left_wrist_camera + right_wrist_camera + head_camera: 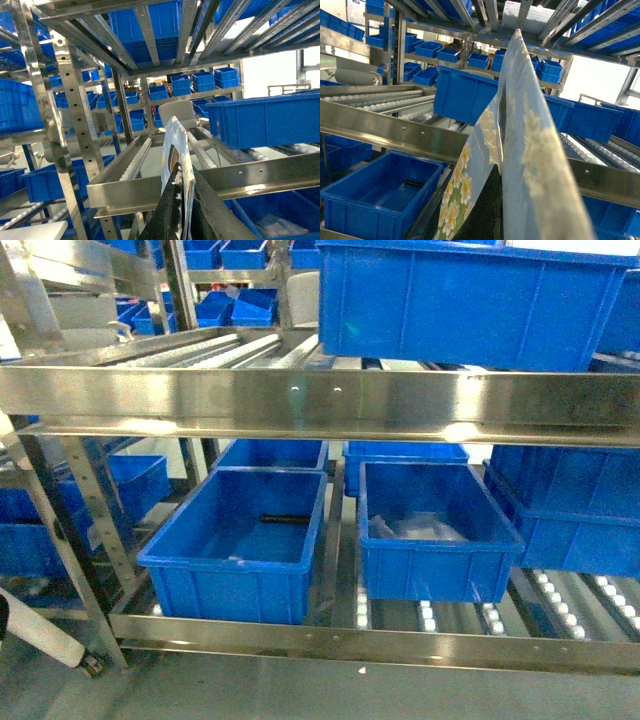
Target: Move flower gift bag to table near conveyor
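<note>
The flower gift bag [517, 115], pale blue with white daisies on green, rises folded flat in front of the right wrist camera. My right gripper [502, 175] is shut on its lower part; one black finger [490, 210] shows and the other is hidden behind the paper. In the left wrist view the bag [172, 142] is a thin upright edge, and my left gripper [185, 172] is shut on it. The conveyor [300, 395], steel racking with white roller tracks, fills the head view close ahead. Neither gripper nor the bag shows in the head view. The table is not clearly in view.
Two blue bins [240, 540] [435, 530] sit on the lower roller tracks, and a bigger bin [470, 300] on the upper level. A steel upright [70, 540] stands at the left. A white flat corner [27, 232] lies low on the left.
</note>
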